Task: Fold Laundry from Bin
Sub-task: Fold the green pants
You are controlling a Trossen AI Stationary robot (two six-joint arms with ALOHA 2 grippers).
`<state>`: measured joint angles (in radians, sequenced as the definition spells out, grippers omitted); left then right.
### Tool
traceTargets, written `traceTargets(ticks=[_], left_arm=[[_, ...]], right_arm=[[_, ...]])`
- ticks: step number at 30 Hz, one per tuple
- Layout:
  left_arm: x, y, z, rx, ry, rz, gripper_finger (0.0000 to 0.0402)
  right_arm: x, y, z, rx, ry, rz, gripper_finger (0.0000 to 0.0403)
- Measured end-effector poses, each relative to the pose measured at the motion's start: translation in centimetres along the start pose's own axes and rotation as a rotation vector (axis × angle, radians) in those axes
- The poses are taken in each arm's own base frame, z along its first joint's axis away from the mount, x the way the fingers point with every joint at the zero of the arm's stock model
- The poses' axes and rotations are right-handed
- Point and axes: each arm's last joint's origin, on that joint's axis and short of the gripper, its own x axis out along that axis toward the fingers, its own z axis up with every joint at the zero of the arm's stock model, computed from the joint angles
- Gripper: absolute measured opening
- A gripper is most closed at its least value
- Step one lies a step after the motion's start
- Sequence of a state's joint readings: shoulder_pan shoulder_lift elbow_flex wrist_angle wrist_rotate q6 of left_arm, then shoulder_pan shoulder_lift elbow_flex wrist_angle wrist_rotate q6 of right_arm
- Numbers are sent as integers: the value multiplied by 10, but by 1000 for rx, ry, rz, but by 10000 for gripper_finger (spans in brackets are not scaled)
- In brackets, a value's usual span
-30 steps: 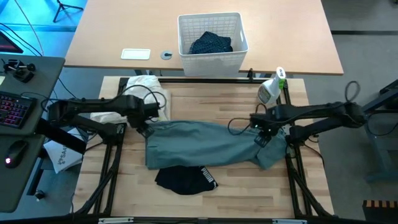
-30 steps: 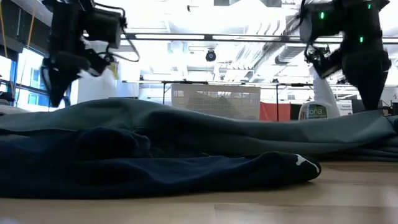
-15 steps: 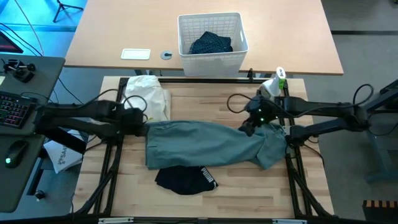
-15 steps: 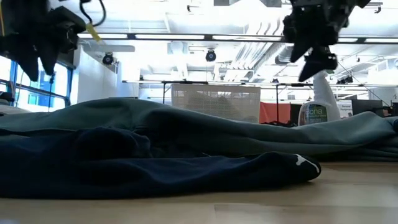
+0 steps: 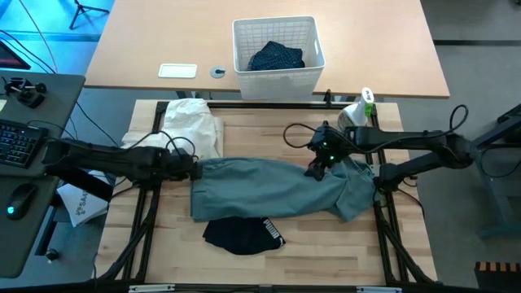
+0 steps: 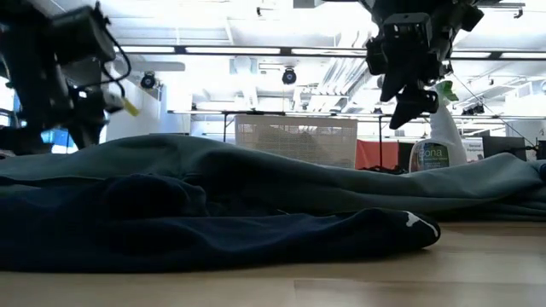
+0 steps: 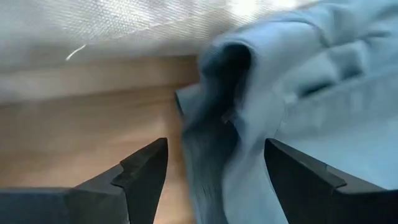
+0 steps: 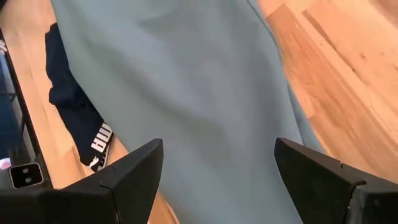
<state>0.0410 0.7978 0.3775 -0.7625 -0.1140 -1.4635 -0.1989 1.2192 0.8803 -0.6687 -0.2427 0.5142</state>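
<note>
The table [image 5: 269,248] carries the grey-green top [image 5: 269,187], spread flat between the two claws. In the low view its near part is hidden by the black piece with white Puma lettering [image 5: 242,234] lying in front.

The bin [image 5: 278,55] stands well beyond both claws on the farther tan table, and only a navy dotted garment [image 5: 275,57] shows inside it; whatever lies under that is hidden. The white cloth [image 5: 192,126] lies bunched just beyond the left claw, partly covered by the left arm.

The left claw [image 5: 193,168] is released, fingers spread at the top's left edge, gripping nothing. A second ago it stood higher and nearer the white cloth.

The right claw [image 5: 316,168] is released too, hanging above the top's right half; it has moved inward from the top's right end. A spray bottle [image 5: 355,114] stands beyond it.
</note>
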Motion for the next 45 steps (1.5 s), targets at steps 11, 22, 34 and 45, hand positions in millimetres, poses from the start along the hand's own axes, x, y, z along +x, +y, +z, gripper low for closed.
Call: traceTargets(ticks=[11,22,34,45], left_arm=[[38,-1,-3,242,-67,-116,203],[30,-27,0,506,-144,-246,15],[-83,-123,14,1207,-316,-264,3],[-80,-195,-15,1840,-466,55,6]], right_arm=[[2,2,2,-65,-9,32,304],[-4,21,27,-271,-271,235,304],[-19,41,64,-489,-480,275,304],[17,73,110,-600,-426,260,304]])
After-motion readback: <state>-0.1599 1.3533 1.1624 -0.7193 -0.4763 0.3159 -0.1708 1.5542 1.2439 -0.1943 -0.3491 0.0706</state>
